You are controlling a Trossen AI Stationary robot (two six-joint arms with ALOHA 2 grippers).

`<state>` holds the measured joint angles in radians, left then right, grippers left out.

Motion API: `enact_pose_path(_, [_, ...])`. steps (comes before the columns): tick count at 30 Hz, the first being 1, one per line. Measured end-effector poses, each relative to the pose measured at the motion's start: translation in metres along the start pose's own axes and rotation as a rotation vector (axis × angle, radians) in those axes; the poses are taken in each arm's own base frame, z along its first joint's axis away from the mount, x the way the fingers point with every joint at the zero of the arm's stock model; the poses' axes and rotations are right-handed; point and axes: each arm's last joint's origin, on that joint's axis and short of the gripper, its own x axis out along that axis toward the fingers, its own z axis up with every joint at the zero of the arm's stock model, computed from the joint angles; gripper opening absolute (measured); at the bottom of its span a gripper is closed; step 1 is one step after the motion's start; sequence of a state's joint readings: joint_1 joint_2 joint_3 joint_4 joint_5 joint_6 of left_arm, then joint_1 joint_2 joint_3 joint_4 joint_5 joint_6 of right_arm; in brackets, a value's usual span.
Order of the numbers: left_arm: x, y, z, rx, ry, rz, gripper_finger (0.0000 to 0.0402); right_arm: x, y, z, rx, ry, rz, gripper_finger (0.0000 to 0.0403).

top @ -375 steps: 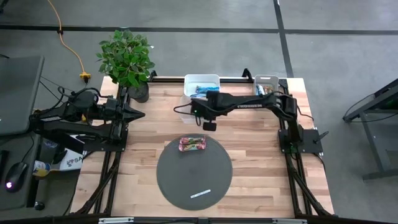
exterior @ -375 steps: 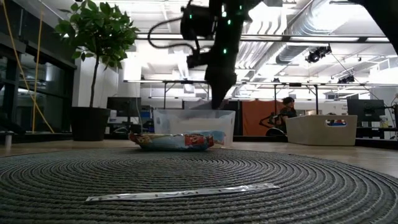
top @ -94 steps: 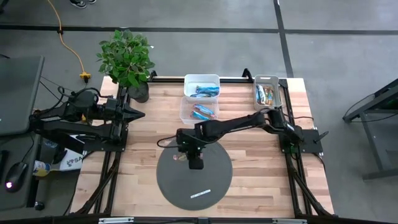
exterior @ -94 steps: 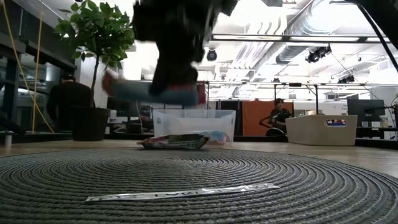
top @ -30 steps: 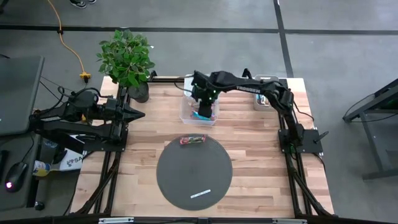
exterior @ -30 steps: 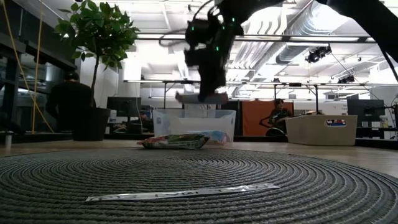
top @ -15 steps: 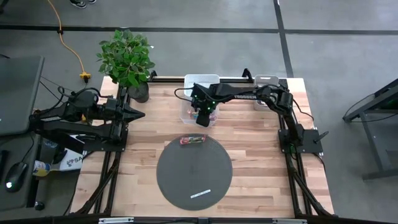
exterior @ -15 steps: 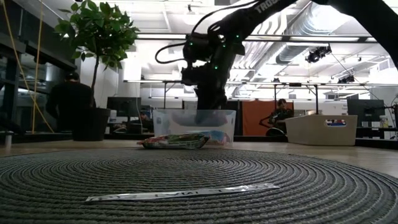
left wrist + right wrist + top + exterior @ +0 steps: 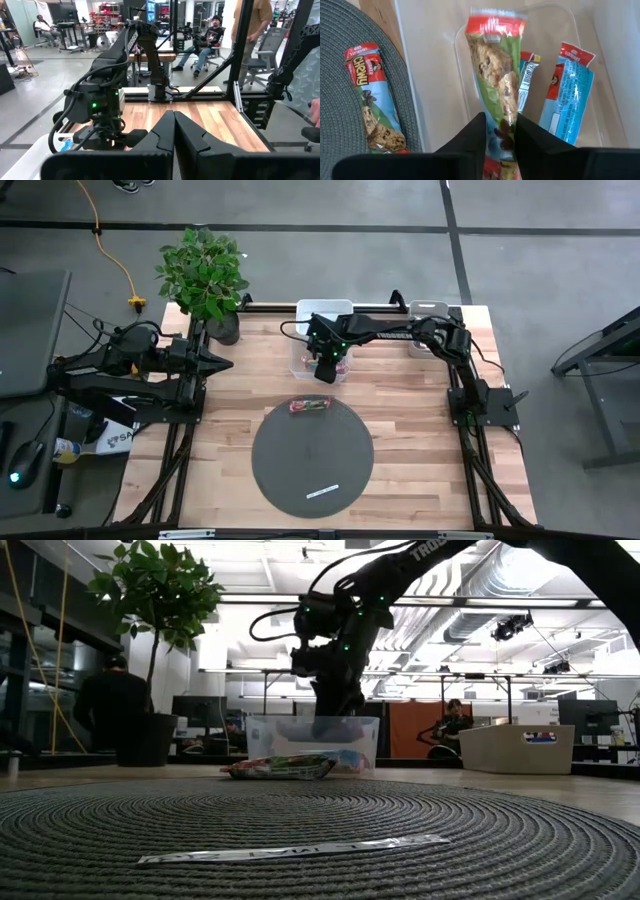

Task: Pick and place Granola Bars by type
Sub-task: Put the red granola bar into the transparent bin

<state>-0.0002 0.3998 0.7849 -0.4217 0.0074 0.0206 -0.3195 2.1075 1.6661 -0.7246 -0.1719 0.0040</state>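
My right gripper (image 9: 326,370) (image 9: 499,125) reaches down into the clear near bin (image 9: 300,365) and is shut on a red-and-green granola bar (image 9: 492,65). Two blue-and-red bars (image 9: 570,97) lie on that bin's floor. One more red-and-green bar (image 9: 310,405) (image 9: 370,95) lies flat on the far edge of the round grey mat (image 9: 312,470). A thin white strip (image 9: 322,492) lies on the mat's near part. My left gripper (image 9: 228,363) (image 9: 174,122) is shut and waits at the table's left side. My right gripper pinches the red-and-green bar between its two fingers at one end (image 9: 502,131). The fingers come from above, pointing down, in line with the bar's length. The bar's free end (image 9: 495,22) points away inside the clear bin; whether it rests on the floor I cannot tell.
A white bin (image 9: 325,315) with blue bars stands at the far edge behind the clear one. A third bin (image 9: 430,328) with bars sits at the far right. A potted plant (image 9: 205,275) stands at the far left corner. People show in the room beyond.
My right gripper, holding the bar, has come down from above the clear bin into it, shifting slightly toward the near edge, then held still. The bar went down with it. The bar on the mat and the white strip have stayed put.
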Motion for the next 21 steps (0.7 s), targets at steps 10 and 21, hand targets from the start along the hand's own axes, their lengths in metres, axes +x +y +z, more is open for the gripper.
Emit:
enact_pose_path(10, [0.0, 0.0, 0.0, 0.0, 0.0, 0.0, 0.0001, 0.0, 0.0, 0.0, 0.0, 0.0, 0.0, 0.0135])
enact_pose_path(21, [0.0, 0.0, 0.0, 0.0, 0.0, 0.0, 0.0001, -0.054, 0.001, 0.031, -0.071, -0.053, -0.077, 0.0168])
